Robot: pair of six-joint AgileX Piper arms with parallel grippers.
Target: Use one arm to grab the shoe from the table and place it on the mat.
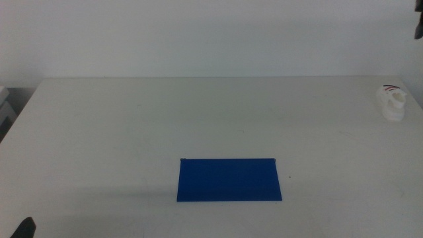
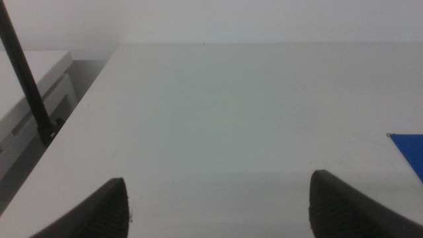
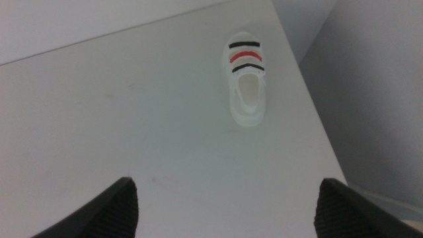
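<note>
The shoe [image 3: 247, 82] sits at the surface's [image 1: 198, 119] far right edge; the wide-open right claw [image 3: 225, 211] could nudge it off

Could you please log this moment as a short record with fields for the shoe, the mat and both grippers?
shoe: the shoe stands near the table's far right edge, untouched
mat: the mat lies flat at front centre, nothing on it
left gripper: the left gripper is open over the table's left side, holding nothing
right gripper: the right gripper is open, short of the shoe
</note>
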